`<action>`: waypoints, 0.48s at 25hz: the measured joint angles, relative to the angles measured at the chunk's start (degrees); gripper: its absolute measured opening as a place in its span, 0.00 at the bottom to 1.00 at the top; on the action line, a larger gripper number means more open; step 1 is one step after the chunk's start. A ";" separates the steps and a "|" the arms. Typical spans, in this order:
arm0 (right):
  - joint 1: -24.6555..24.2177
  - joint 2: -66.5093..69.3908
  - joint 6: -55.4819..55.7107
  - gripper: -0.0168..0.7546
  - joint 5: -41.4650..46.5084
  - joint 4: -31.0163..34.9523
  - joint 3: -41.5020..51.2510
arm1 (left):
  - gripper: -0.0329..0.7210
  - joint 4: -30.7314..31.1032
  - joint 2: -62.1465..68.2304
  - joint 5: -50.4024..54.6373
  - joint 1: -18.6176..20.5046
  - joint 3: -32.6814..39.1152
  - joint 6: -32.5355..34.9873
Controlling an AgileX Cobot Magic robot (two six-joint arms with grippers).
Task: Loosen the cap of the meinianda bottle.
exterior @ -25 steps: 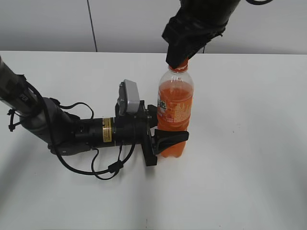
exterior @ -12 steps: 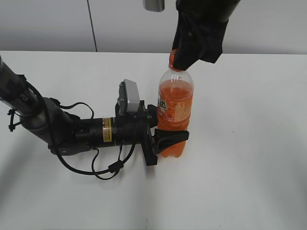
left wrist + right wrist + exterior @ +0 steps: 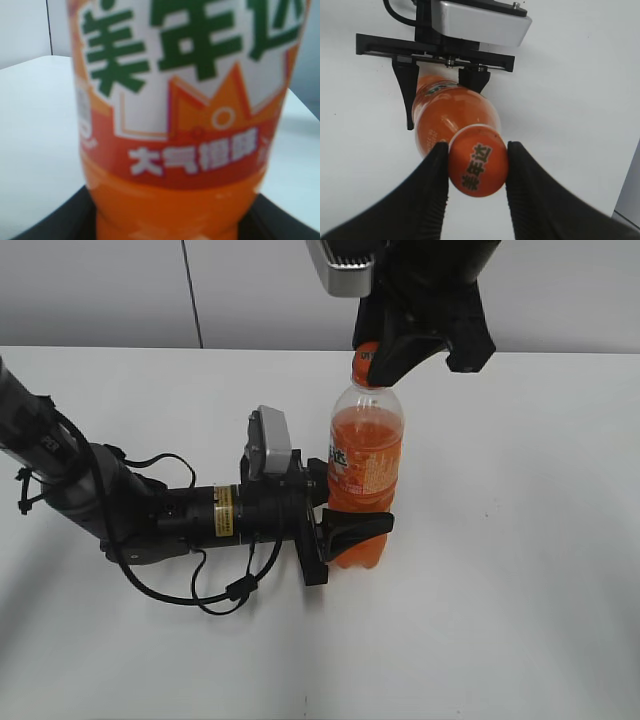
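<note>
The meinianda bottle [image 3: 366, 465] stands upright mid-table, full of orange drink; its label fills the left wrist view [image 3: 190, 75]. My left gripper [image 3: 350, 530] lies low on the table and is shut on the bottle's waisted lower body. My right gripper [image 3: 385, 355] comes down from above and is shut on the orange cap [image 3: 364, 362]. In the right wrist view the cap [image 3: 478, 168], with dark characters on top, sits pinched between the two black fingers [image 3: 476, 172], with the bottle's shoulder [image 3: 452, 112] below it.
The white table [image 3: 520, 570] runs all round the bottle. The left arm with its cables [image 3: 130, 510] lies across the table's left side. A grey wall [image 3: 250, 290] stands behind the table.
My right gripper has turned about the cap: its fingers and the silver camera housing have swung round over the second. The bottle and the left gripper have not moved.
</note>
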 joint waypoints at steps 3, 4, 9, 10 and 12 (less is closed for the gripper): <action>0.00 -0.33 -0.20 0.37 0.00 -0.66 0.00 | 0.55 -0.05 0.00 0.00 0.00 0.00 0.00; 0.00 -0.66 -0.25 0.37 0.00 -0.82 0.00 | 0.55 -0.05 0.00 0.00 0.00 0.00 0.00; 0.00 -4.33 1.85 0.37 0.05 -1.35 0.00 | 0.55 0.05 0.00 -0.05 0.00 0.00 0.00; 0.00 -5.35 4.53 0.37 0.05 -1.34 0.00 | 0.55 0.07 0.00 -0.05 0.00 0.00 0.00; 0.00 -7.11 14.41 0.37 0.05 -1.34 0.00 | 0.55 0.07 0.00 -0.05 0.00 0.00 0.00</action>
